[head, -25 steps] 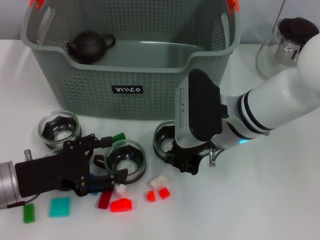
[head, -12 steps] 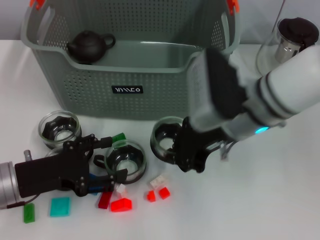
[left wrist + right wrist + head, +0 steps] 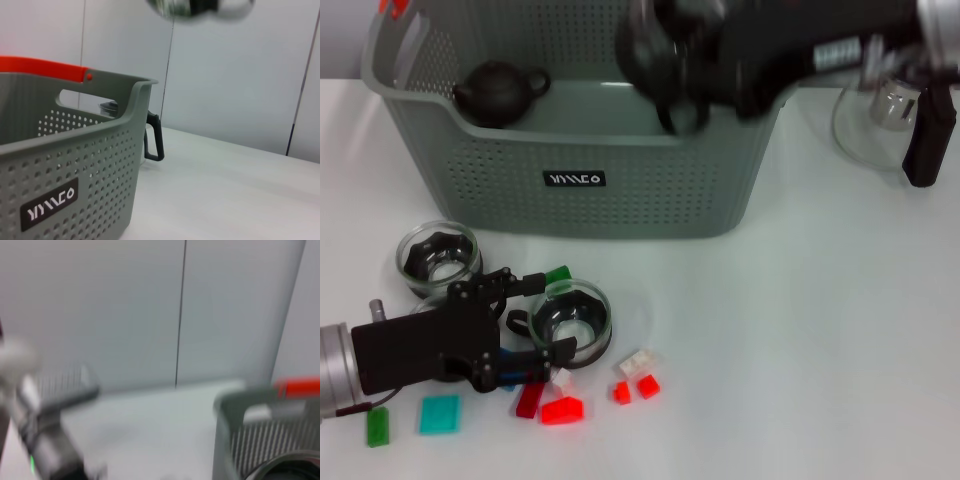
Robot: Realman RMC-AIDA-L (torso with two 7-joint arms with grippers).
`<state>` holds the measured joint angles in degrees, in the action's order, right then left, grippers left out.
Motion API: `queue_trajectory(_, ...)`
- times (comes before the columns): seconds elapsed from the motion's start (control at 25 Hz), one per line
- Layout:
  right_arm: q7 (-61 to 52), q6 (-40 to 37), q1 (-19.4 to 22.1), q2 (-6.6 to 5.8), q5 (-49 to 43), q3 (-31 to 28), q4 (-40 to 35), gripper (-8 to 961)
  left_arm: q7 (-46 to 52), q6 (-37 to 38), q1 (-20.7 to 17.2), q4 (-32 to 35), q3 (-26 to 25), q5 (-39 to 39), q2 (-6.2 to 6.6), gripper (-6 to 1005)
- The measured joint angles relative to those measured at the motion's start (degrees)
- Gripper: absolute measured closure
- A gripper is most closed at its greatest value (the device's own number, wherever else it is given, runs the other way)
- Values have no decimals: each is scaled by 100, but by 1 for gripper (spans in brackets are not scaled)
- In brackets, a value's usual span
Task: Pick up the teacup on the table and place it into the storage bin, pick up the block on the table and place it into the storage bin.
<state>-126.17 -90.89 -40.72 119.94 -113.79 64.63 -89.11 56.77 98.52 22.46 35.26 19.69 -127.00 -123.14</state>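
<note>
Head view: right gripper blurred above the storage bin at its 1 o'clock rim, clasping a glass teacup; a dark teapot sits inside the bin at 10 o'clock. Left gripper hovers low over the bench at 7 o'clock, fingers spread above a second teacup, not clenched. A third teacup stands beside it at 10 o'clock. Red blocks, a white block and a teal tile scatter nearby. Glass pitcher at far 2 o'clock. Left wrist view: bin wall with label, orange handle, pitcher handle. Right wrist view: heavily blurred; bin corner and a cup rim just discernible.
</note>
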Motion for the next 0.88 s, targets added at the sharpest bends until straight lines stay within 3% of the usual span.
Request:
queue_trajectory(0.12,-352,384,-210,5,-11,-147,73,890,0,1,35,-20,0,0,-1,114)
queue_trajectory(0.28,-773,1334,-736,22,-1004,84,672,890,0,0,79,-53,-1,1,0,113)
queue_trajectory(0.64,-1039,3195,-2778,-67,-2891,55,4435,891,0,-66,108,-102,0,0,0,113)
queue_trajectory(0.72,-1045,3578,-3027,-69,-3045,69,4936,891,0,-109,108,-133,3,0,0,113)
queue_trajectory(0.88,-1011,4118,-3143,5,-3163,176,5411,891,0,-143,110,-152,10,0,-1,113)
